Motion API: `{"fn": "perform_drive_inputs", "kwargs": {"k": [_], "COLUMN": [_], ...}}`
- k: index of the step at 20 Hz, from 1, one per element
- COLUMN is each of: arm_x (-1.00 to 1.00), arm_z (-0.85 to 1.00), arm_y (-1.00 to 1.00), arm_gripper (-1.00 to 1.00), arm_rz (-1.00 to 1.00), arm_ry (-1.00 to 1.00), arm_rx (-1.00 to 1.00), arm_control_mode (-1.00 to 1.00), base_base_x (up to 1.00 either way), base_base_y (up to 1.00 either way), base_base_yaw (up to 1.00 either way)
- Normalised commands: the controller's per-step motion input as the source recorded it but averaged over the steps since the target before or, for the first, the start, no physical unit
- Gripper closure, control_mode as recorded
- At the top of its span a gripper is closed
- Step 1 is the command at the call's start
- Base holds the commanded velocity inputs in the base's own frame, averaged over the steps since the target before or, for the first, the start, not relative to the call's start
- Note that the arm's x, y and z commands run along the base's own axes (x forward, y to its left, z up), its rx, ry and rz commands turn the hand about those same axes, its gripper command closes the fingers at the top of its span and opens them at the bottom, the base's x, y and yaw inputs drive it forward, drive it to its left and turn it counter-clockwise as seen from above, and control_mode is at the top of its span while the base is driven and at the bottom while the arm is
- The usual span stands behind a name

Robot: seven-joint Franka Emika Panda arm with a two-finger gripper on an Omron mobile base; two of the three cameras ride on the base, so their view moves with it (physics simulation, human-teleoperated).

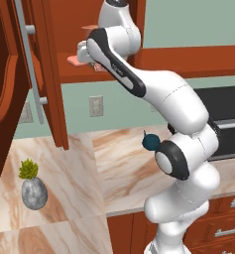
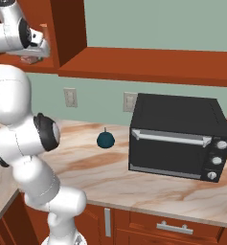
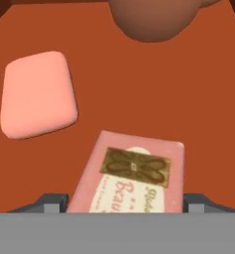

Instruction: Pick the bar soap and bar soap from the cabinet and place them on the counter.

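In the hand view, a rectangular pink bar soap (image 3: 134,173) with a brown emblem and a pale label lies on the red-brown cabinet shelf (image 3: 198,99). My gripper (image 3: 125,201) straddles it, with one fingertip at each long side. A plain salmon-pink bar soap (image 3: 37,94) with rounded corners lies to its left, apart from it. In the left base view the gripper (image 1: 84,52) reaches into the open cabinet (image 1: 79,72), high above the marble counter (image 1: 119,158). A pink bar soap (image 1: 72,60) shows at the shelf edge.
A terracotta mug (image 3: 153,20) stands behind the soaps on the shelf. The open cabinet door (image 1: 10,74) with its grey bar handle hangs at the left. On the counter are a black toaster oven, a dark teal round object (image 2: 105,139) and a small plant in a stone pot (image 1: 33,188).
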Motion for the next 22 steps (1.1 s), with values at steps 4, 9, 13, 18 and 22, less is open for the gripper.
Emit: {"fn": "perform_drive_inputs", "kwargs": {"k": [4, 9, 13, 18, 22], "arm_x": [-0.71, -0.76, -0.87, -0.89, -0.76], "arm_z": [-0.36, -0.28, -0.26, -0.26, -0.26], "arm_y": [0.0, 0.0, 0.0, -0.05, -0.15], "arm_gripper": [1.0, 1.0, 1.0, 1.0, 1.0], "arm_rz": [0.01, 0.02, 0.01, 0.0, 0.0], "arm_ry": [-0.13, -0.15, -0.16, -0.12, -0.07], "arm_rx": [0.0, 0.0, 0.0, 0.0, 0.02], "arm_control_mode": [-1.0, -1.0, -1.0, -1.0, -1.0], "base_base_x": [0.0, 0.0, 0.0, 0.0, 0.0], "base_base_y": [0.0, 0.0, 0.0, 0.0, 0.0], "base_base_yaw": [0.0, 0.0, 0.0, 0.0, 0.0]}}
